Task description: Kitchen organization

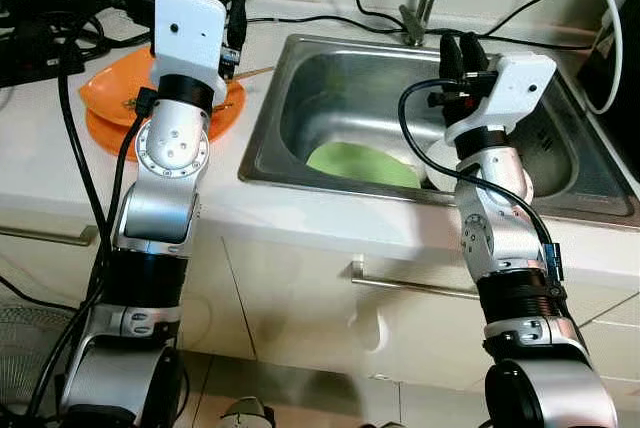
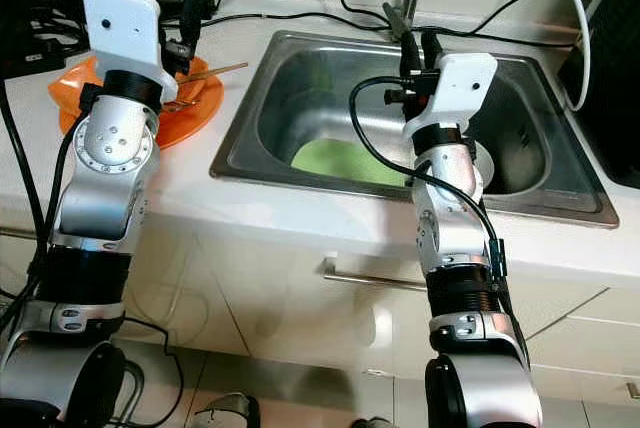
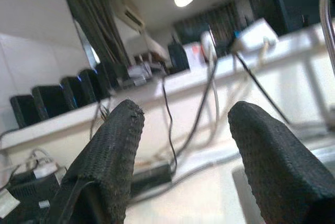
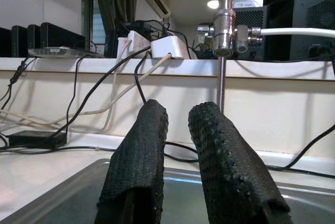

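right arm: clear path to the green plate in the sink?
Probably yes. The right gripper hangs over the open sink, and the green plate lies on the bottom below with nothing on top; a white dish sits beside it.

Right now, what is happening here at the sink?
Nothing is being held yet. The robot stands at the counter with both arms raised. The left end effector is open above the orange plates on the counter. The right end effector hovers over the sink, fingers slightly apart, where a green plate lies.
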Controlling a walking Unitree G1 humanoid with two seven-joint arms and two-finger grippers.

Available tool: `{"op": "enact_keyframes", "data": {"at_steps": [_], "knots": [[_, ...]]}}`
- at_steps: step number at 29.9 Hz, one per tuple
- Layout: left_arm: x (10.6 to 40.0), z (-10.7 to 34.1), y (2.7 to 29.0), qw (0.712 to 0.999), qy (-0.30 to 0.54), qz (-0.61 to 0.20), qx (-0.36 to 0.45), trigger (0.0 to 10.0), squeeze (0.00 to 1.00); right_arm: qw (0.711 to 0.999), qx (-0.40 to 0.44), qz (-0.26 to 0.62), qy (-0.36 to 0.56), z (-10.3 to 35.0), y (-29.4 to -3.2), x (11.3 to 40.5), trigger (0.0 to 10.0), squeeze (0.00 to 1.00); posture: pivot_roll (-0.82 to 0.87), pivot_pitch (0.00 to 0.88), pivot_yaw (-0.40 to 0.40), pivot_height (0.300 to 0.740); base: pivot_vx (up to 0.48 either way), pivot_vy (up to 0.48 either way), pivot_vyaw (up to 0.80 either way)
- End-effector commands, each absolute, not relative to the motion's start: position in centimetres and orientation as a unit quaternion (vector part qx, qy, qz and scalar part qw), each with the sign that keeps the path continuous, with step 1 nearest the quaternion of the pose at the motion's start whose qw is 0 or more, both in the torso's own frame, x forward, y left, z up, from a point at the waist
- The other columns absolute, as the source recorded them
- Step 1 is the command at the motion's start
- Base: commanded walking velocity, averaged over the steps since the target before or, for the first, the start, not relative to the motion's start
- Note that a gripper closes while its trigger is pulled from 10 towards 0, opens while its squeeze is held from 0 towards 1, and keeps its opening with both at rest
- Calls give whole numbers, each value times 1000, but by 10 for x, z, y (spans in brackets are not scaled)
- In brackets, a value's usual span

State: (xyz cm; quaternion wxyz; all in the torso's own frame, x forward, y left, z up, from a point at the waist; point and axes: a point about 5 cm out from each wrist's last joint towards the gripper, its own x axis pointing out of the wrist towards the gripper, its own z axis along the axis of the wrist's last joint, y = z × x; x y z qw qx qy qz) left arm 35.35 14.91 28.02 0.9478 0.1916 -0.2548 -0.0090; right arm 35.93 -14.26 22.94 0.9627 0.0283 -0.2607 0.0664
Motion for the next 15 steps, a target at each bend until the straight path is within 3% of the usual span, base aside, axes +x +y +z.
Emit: {"op": "enact_keyframes", "data": {"at_steps": [1, 15], "knots": [[357, 276, 147, 948, -233, -23, 217, 10000, 0, 963, 34, 70, -259, 231, -140, 361, 10000, 0, 112, 52, -10, 740, 0, 0, 0], [381, 281, 158, 919, -146, -81, 357, 10000, 0, 961, 44, 83, -259, 230, -129, 362, 10000, 0, 126, 7, 7, 740, 0, 0, 0]]}}
